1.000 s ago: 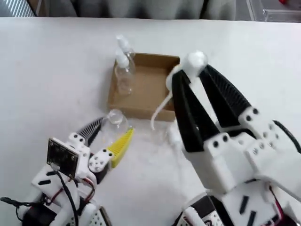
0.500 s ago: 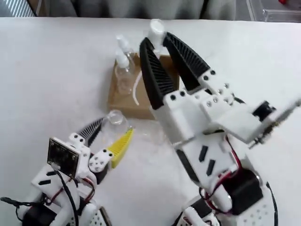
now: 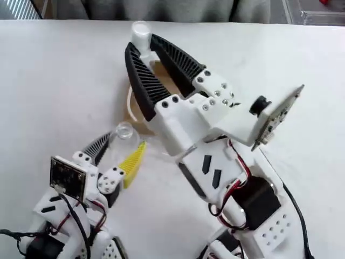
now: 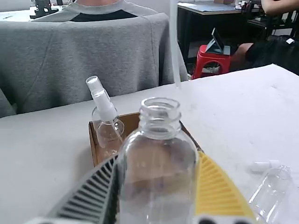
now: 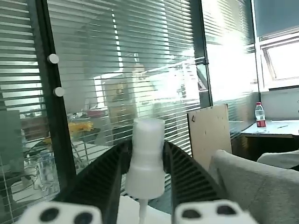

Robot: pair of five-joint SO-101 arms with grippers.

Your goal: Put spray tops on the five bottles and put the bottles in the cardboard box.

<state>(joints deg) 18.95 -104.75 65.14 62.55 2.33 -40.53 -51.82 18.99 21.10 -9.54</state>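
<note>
The spray top (image 3: 139, 33) has travelled a long way in the last second. It began over the right edge of the cardboard box (image 4: 95, 148), crossed above it, and now sits past the box's far left corner. It is still clenched between the black jaws of the right pincer (image 3: 141, 42), with its dip tube (image 4: 174, 46) dangling below. In the left wrist view that tube hangs as a thin line, its end above the mouth of the open bottle (image 4: 158, 158) and a little to one side, though how near it is in depth cannot be told. The open bottle stands upright and uncapped just in front of the box, grasped at its body by the left pincer (image 3: 125, 140). It has shifted only slightly toward the incoming top. Two capped bottles (image 4: 105, 126) stand in the box's far-left corner; the high view showed them a second ago, but the right arm now covers them. On the tabletop (image 3: 64, 75) beside the box lie a spare bottle (image 4: 275, 189), also without a top, and a small white piece (image 4: 262, 166) that may be a cap. By my reading, the job is on its third bottle. The carry is nearly done, and the next step is threading the tube into the neck. That needs the tube's end brought squarely over the mouth before lowering.
</note>
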